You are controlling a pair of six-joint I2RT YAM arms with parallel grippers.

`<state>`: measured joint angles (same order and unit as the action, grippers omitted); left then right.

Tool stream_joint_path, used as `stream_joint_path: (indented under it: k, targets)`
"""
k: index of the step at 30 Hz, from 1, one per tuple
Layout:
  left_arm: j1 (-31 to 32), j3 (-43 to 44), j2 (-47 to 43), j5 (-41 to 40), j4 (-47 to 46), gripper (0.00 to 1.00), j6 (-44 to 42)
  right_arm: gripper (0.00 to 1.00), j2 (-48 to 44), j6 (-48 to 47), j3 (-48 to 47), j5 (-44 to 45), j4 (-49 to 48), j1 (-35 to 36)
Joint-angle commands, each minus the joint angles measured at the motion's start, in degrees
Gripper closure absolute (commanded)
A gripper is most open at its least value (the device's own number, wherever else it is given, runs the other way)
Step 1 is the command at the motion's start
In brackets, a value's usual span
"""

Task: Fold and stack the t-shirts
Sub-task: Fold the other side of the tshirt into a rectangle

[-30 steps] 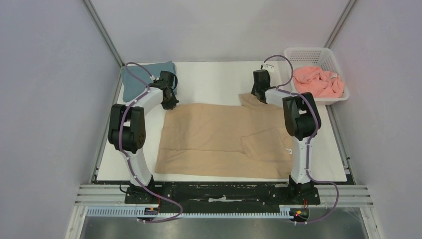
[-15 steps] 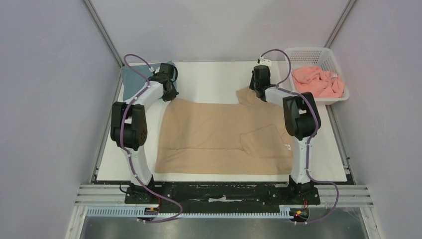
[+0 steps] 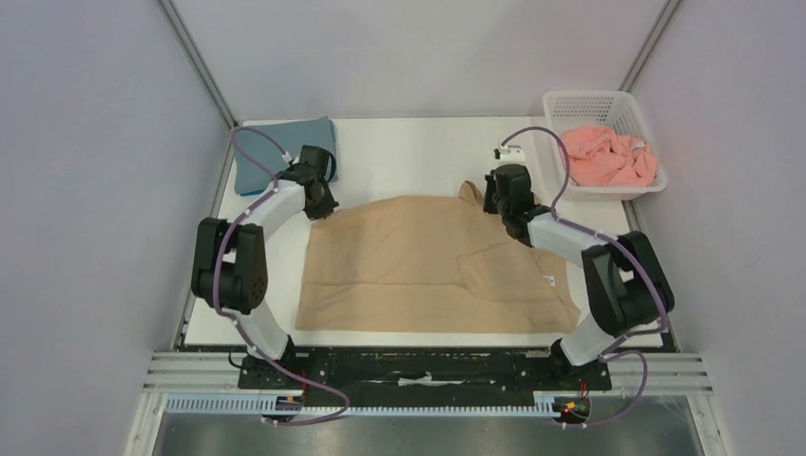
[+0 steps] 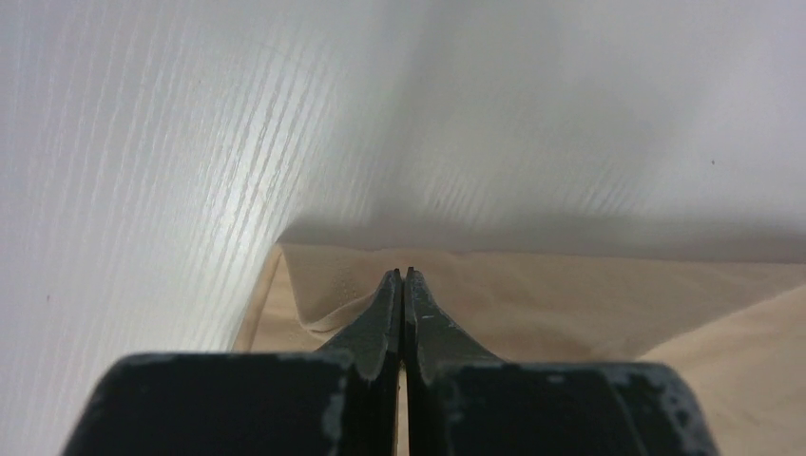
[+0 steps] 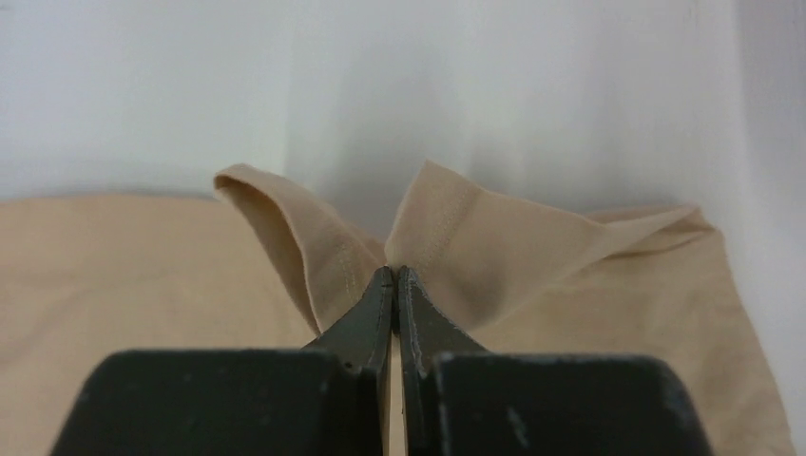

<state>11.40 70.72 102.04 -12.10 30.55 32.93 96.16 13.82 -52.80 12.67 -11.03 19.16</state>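
Top external view showed the tan t-shirt (image 3: 428, 266) spread across the middle of the white worktop (image 3: 409, 142), its near hem lying close to the near edge. A sleeve lay folded inward over the right half of the body, and a small white tag showed near its right side.

The left tool (image 3: 318, 202) sat at the far-left corner of this shirt. From the left wrist view its two dark fingers were pressed together, with the cloth's edge pinched at their tips and a small ripple of fabric raised just to their left.

The right tool (image 3: 494, 201) sat on the far edge of the shirt, right of centre. From the right wrist view its fingers were likewise closed on the cloth, and two stitched flaps of tan fabric stood up on either side of the tips.

A slate-blue t-shirt (image 3: 259, 157) lay folded at the far-left corner of the worktop, just behind the left arm and apart from the tan one. A salmon-pink t-shirt (image 3: 608, 157) lay crumpled inside the white slatted basket (image 3: 594, 98) at the far-right corner.
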Motion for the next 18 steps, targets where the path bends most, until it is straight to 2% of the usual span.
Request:
stream_joint_path:
  k: [1,8,18]
  targets:
    - [0.7,-5.4,-8.2,1.6,-4.0,0.98,0.7,1.00,-10.4,-1.3,7.0,3.8,2.8,3.5]
    - [1.3,-14.9,-17.3,1.3,-5.4,0.98,2.3,1.00,-27.0,0.0,15.6,12.0,11.7,9.0]
    - [1.6,-25.0,-30.0,-2.3,-3.7,0.98,4.9,1.00,-43.2,3.7,21.8,9.4,23.4,11.5]
